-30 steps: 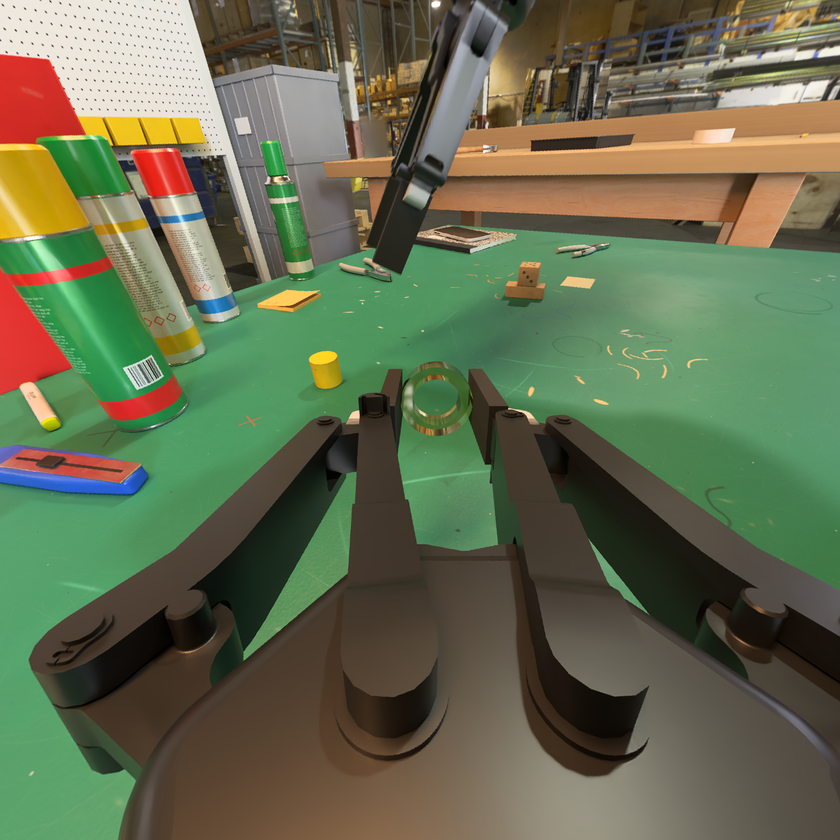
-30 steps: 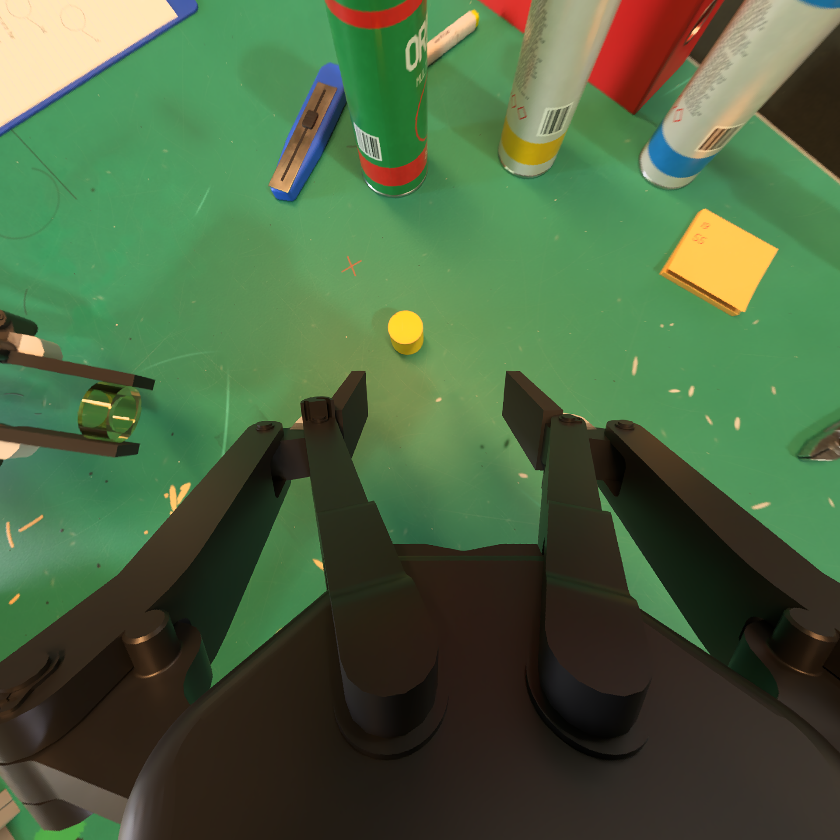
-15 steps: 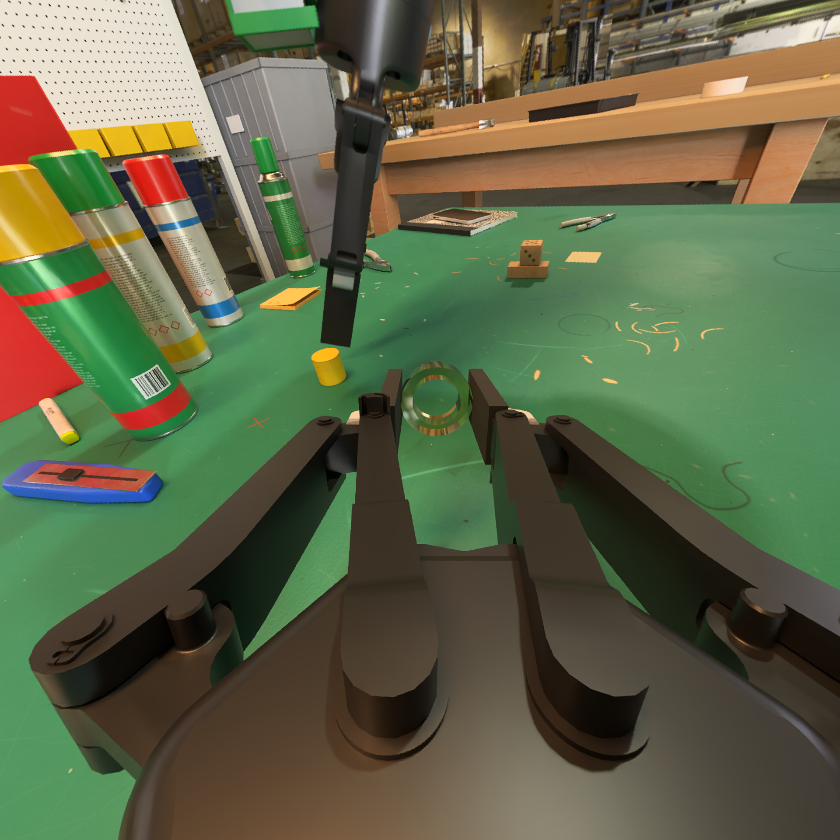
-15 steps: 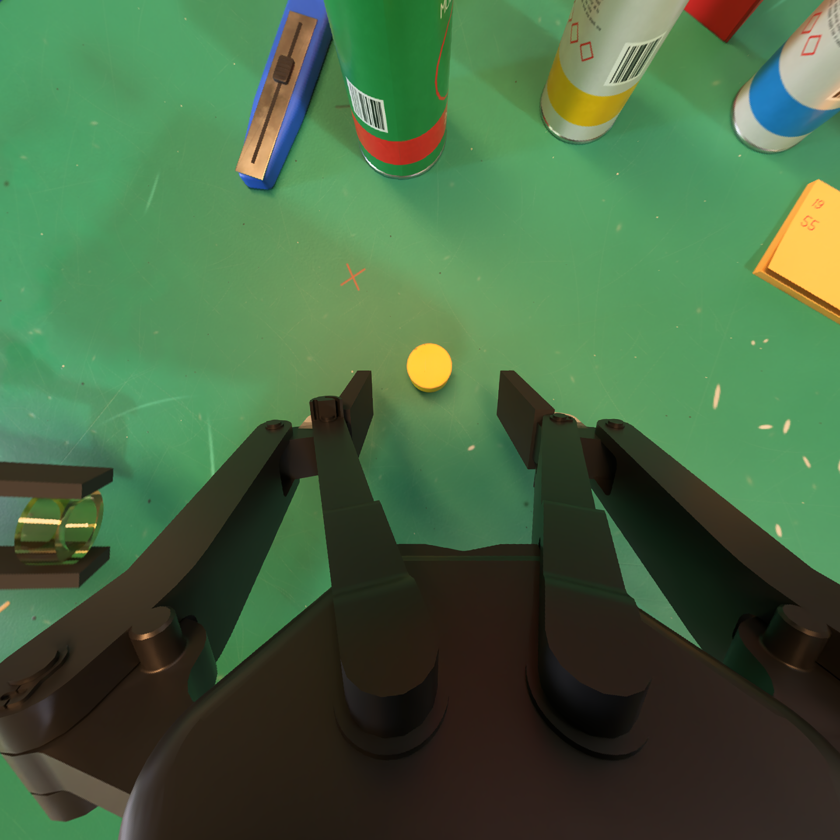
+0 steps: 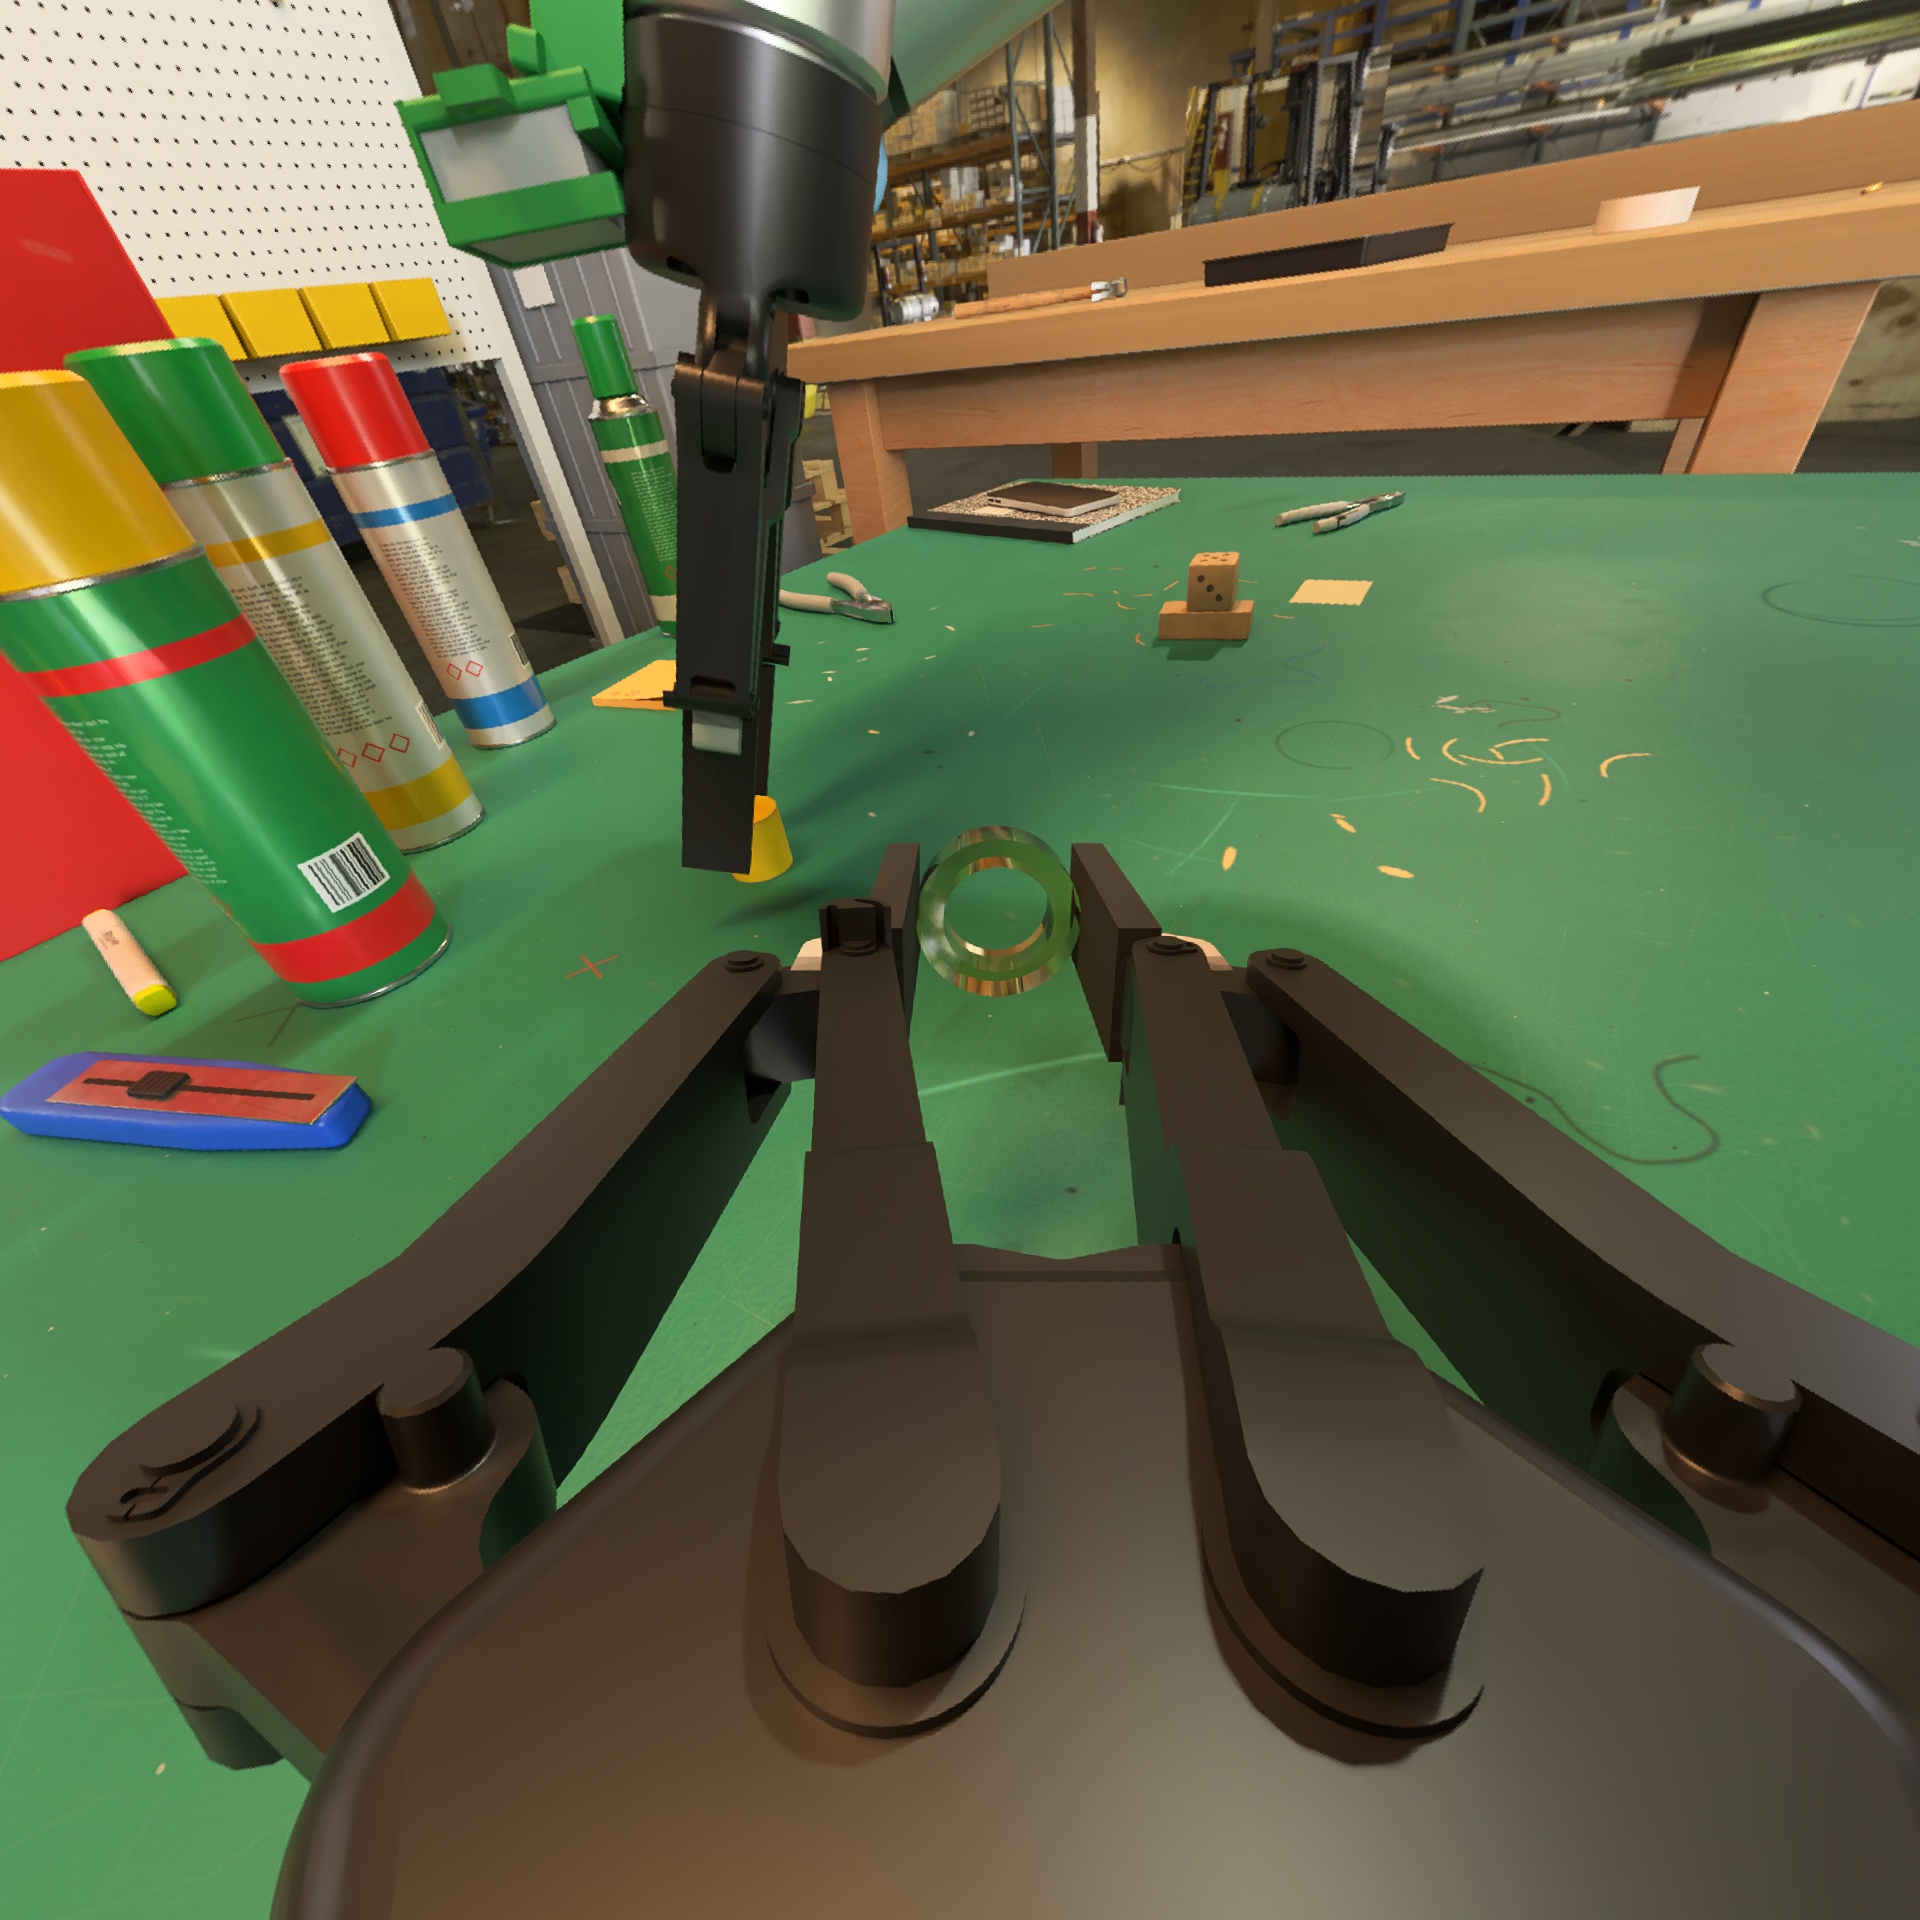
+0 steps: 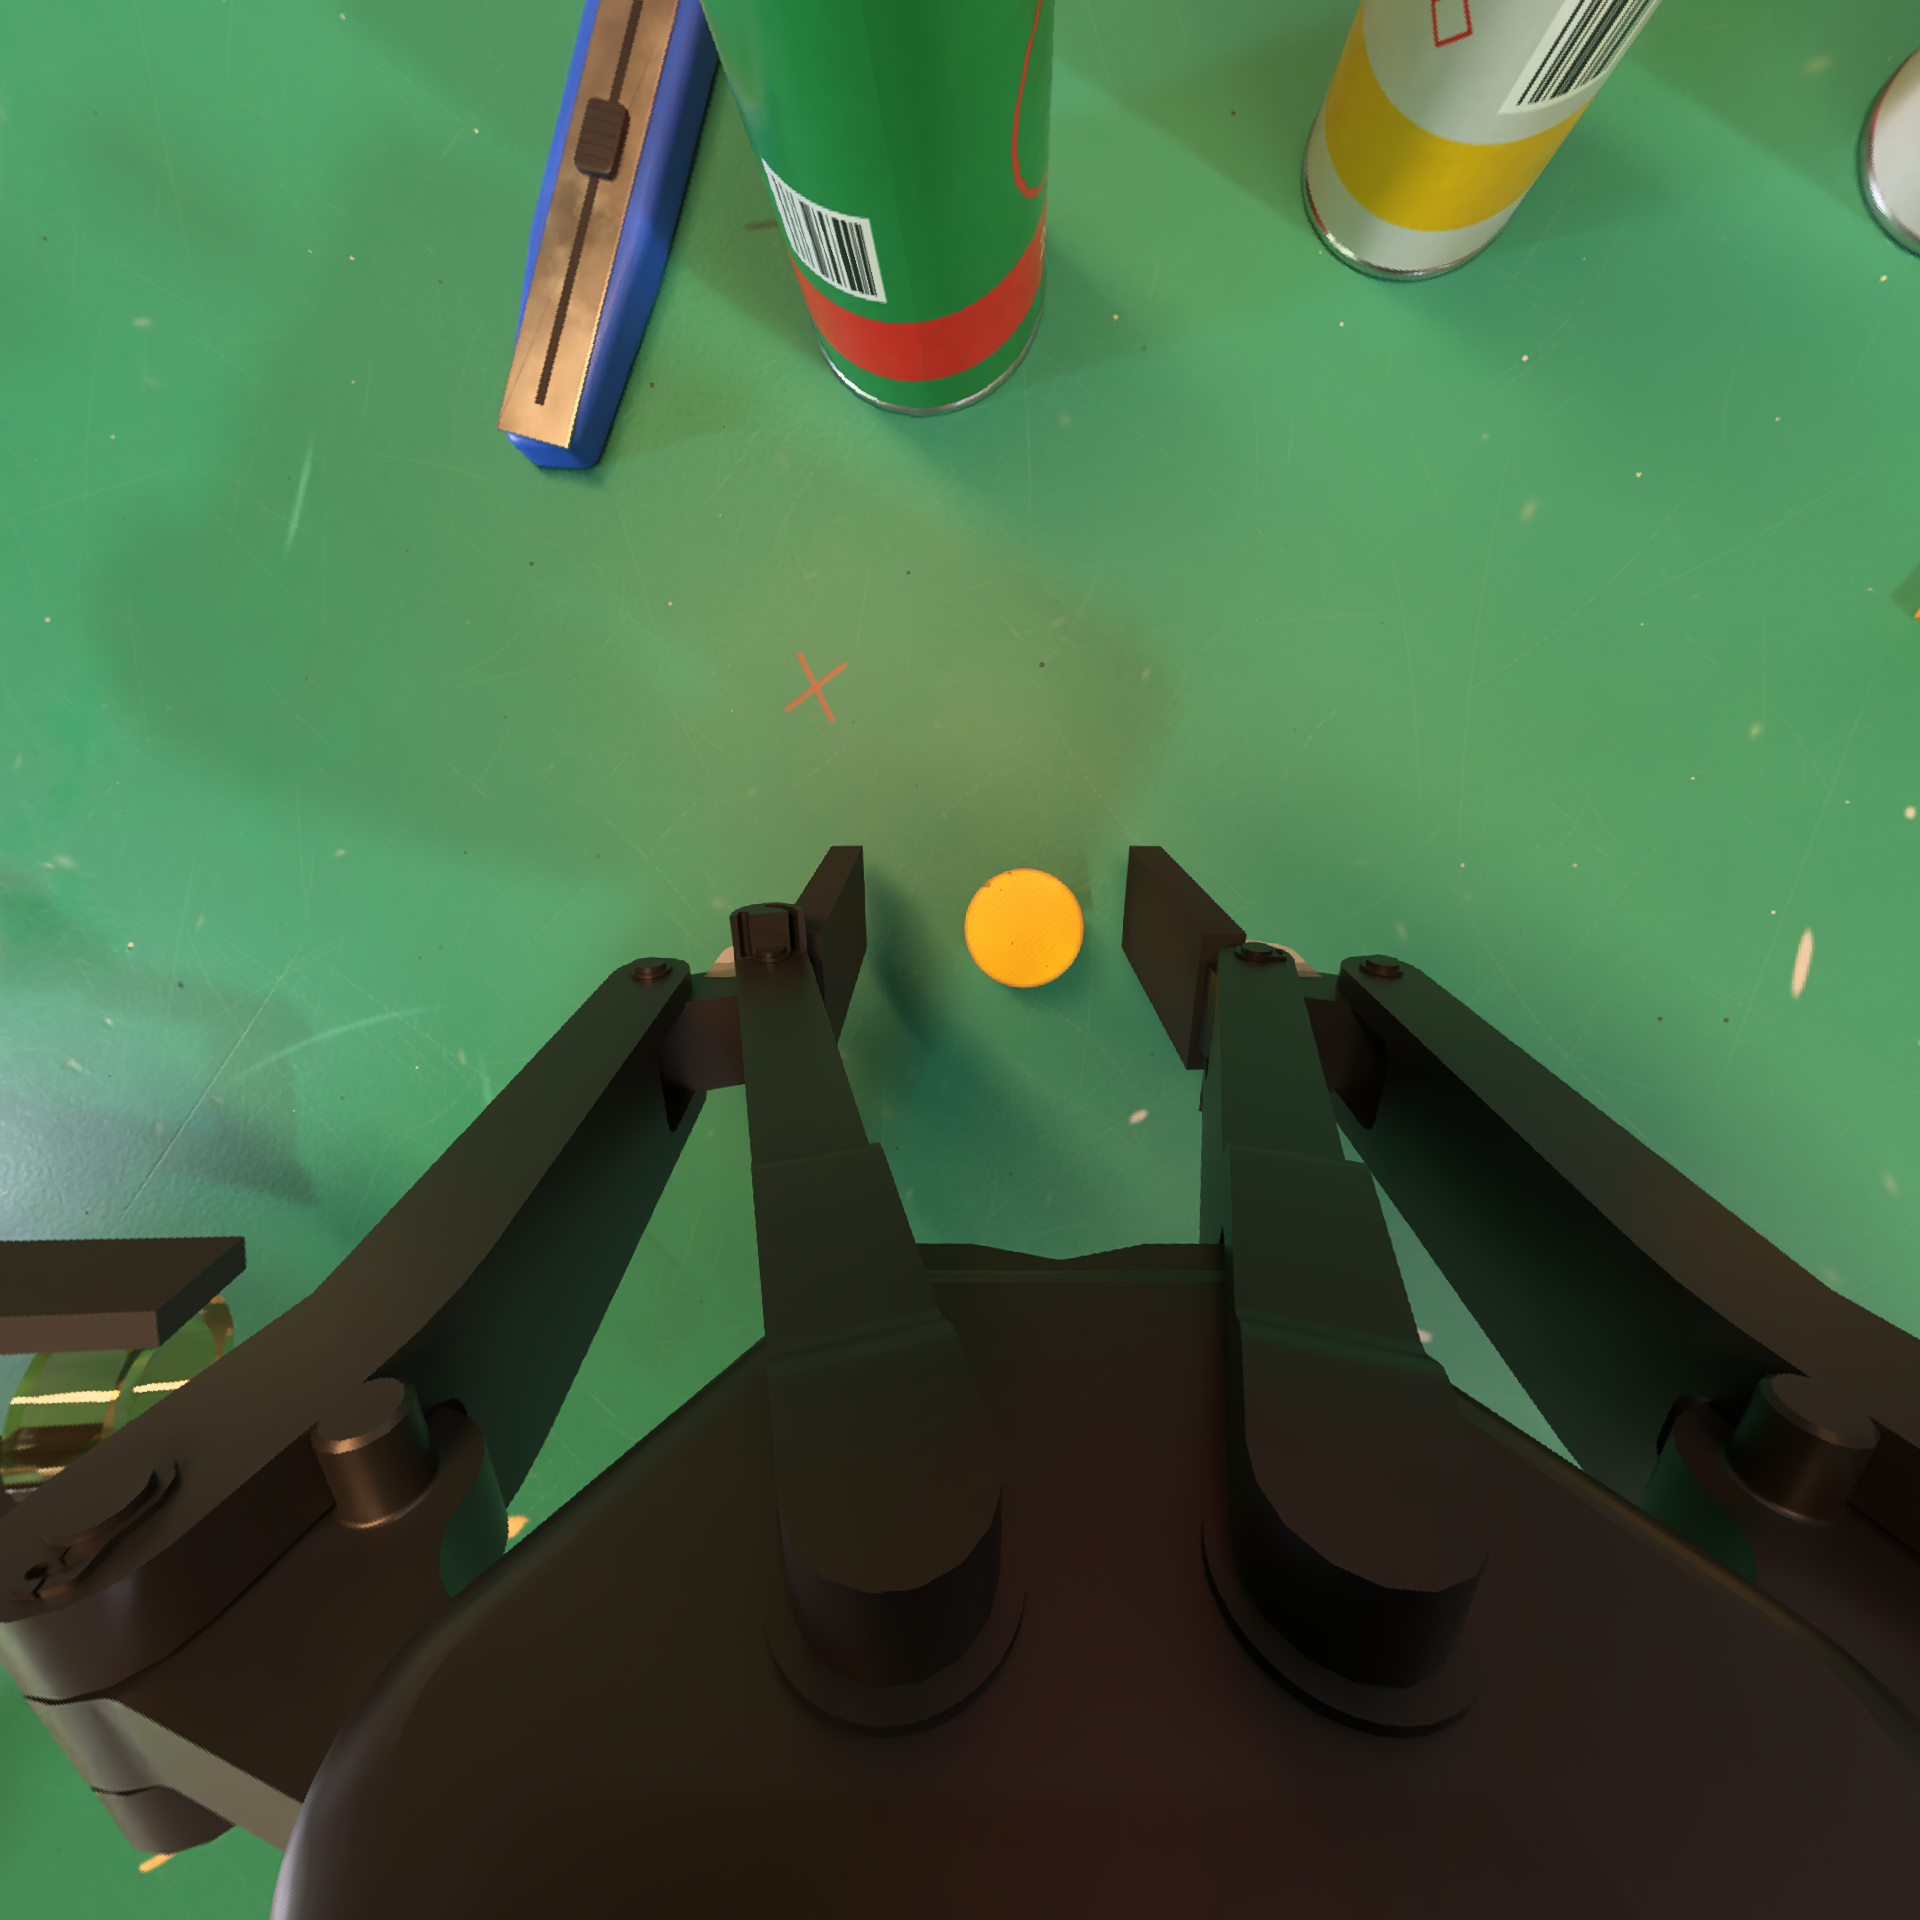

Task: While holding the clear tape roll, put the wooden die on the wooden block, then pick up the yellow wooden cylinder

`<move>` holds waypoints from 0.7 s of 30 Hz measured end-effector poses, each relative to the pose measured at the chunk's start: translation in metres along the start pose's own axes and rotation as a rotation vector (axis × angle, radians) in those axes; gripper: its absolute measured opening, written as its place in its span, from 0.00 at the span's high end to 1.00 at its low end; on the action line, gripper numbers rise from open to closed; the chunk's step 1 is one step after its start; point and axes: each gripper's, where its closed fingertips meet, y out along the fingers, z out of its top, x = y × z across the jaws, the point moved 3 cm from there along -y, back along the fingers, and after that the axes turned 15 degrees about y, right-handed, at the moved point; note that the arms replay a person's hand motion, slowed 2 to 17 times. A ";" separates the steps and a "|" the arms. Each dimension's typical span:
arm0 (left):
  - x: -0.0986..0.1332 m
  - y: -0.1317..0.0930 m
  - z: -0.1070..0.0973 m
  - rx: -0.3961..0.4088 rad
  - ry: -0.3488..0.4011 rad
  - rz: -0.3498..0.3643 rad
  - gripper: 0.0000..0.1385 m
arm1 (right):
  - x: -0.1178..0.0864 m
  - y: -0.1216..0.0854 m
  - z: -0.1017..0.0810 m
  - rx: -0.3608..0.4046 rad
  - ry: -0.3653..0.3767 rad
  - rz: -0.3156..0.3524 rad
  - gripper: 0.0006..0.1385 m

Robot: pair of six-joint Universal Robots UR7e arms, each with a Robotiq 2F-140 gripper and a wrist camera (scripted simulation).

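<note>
Right wrist view: right gripper (image 6: 997, 925) spread wide astride the upright cylinder (image 6: 1023, 927) on the mat, so centre before closing, while left gripper (image 5: 995, 912) clamps the tape (image 5: 995, 910).

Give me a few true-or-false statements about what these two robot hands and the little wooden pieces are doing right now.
1. The left hand grips the clear tape roll. True.
2. The wooden die lies on the bare mat. False: it sits on the wooden block.
3. The right hand has lifted the yellow wooden cylinder. False: the cylinder stands on the mat between open fingers.
4. The blue utility knife lies beside the green spray can. True.
</note>
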 end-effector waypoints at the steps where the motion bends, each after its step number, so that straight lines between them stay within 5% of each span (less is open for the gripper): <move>1: 0.000 0.000 0.000 0.001 -0.001 0.000 0.72 | 0.000 0.002 0.000 -0.004 0.000 -0.002 0.52; 10: -0.003 -0.003 -0.001 0.004 -0.003 0.010 0.72 | 0.008 0.012 -0.001 -0.055 -0.021 -0.079 0.56; 21: -0.007 -0.006 -0.002 0.008 -0.010 0.023 0.72 | 0.004 0.009 -0.001 -0.070 -0.042 -0.051 0.71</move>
